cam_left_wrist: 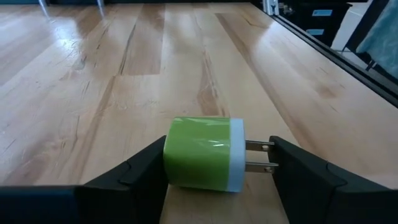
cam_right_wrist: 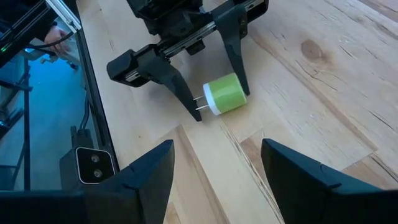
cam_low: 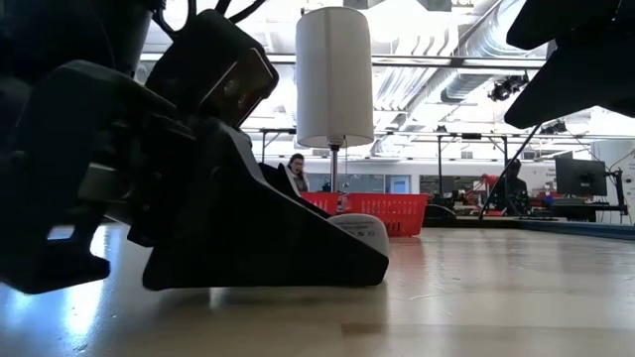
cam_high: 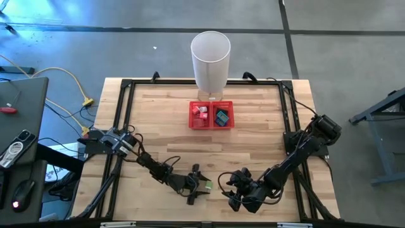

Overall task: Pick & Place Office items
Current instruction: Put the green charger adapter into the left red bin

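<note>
Two arms: both dark arms are low over the near edge of the pale wooden plank table [cam_high: 158, 120], left and right side by side.
Left end effector: left end effector [cam_right_wrist: 211, 99] is down at table level, its two black fingers [cam_left_wrist: 134, 177] straddling the plug piece; one finger presses the green end, the other stands at the tips of the metal prongs, so it brackets the piece but a firm clamp cannot be told.
Office item in play: a green-and-white block-shaped plug adapter [cam_left_wrist: 205, 154] lies on its side on the table between those fingers, prongs pointing at the near finger; from above it shows as a green speck [cam_high: 205, 185] near the front edge.
Right end effector: right end effector [cam_right_wrist: 214, 180] hovers just beside the left one, fingers spread apart and carrying nothing, facing the plug.
Red tray: a red mesh two-compartment tray [cam_high: 211, 125] sits well apart toward the table's far side; pink and red pieces [cam_high: 202, 111] lie in its left compartment, a dark teal piece [cam_high: 221, 117] in its right.
White lamp: a lamp with a tall white cylinder shade [cam_high: 210, 60] stands just behind the tray.
Background: a person [cam_low: 296, 171] is seated in the room beyond the table.
</note>
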Robot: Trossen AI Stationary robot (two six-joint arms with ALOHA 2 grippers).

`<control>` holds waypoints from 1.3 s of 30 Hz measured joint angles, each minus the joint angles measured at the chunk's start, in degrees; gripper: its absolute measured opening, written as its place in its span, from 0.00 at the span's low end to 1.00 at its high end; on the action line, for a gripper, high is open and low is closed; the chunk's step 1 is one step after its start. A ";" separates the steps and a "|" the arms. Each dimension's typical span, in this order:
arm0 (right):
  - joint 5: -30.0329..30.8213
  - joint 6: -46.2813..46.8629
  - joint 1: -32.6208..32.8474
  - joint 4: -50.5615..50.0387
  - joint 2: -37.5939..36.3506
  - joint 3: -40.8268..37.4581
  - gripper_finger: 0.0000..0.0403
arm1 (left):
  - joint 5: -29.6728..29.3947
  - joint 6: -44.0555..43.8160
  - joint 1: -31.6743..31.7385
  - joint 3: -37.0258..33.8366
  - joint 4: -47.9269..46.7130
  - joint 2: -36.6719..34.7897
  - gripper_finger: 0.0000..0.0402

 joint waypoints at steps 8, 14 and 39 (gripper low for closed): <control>0.00 0.41 0.02 2.18 -0.02 0.00 0.57 | -4.63 4.95 -2.09 0.00 2.19 -0.12 0.58; 0.00 -0.90 0.02 5.58 -0.02 0.02 0.57 | -10.39 12.65 -4.87 0.00 2.23 -3.81 0.58; 0.07 -19.23 -7.51 34.50 -0.02 0.00 0.57 | -27.57 50.45 -9.19 -0.02 -0.05 -19.02 0.58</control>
